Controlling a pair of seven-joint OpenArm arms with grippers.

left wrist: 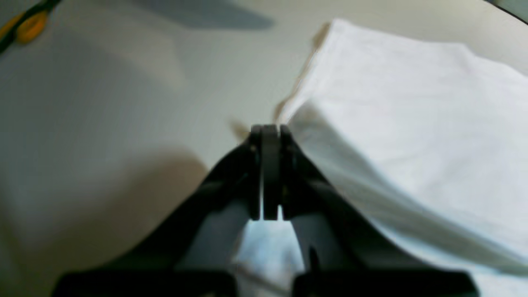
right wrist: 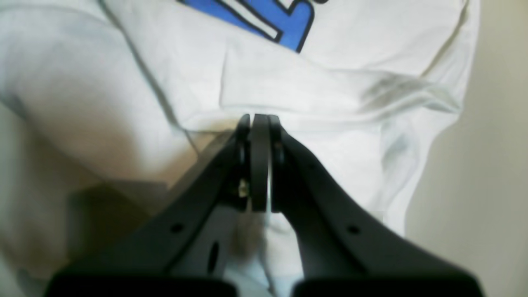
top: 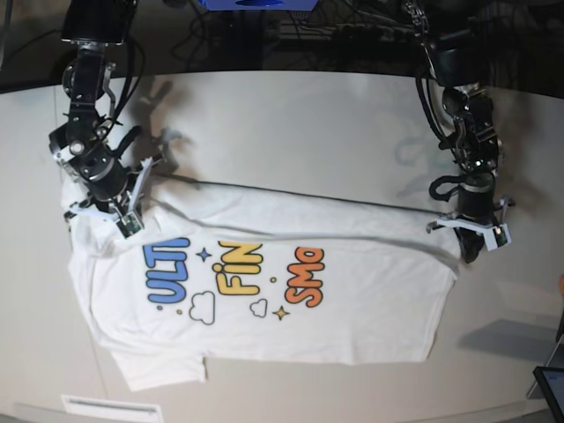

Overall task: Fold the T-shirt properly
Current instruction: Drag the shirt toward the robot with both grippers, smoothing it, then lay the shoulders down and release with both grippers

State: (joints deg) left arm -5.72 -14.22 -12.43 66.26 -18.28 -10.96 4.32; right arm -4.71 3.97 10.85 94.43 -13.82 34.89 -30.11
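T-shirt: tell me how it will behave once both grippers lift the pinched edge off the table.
The T-shirt will probably hang limp, since it already lies creased and rumpled near the right gripper. It looks thin and light, so the left gripper should carry it easily. The free sleeve will likely trail and swing.

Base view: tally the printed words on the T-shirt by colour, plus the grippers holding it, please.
Blue word: 1
Yellow word: 1
Orange word: 1
Grippers shut on the T-shirt: 2, the left gripper and the right gripper
Total: 5
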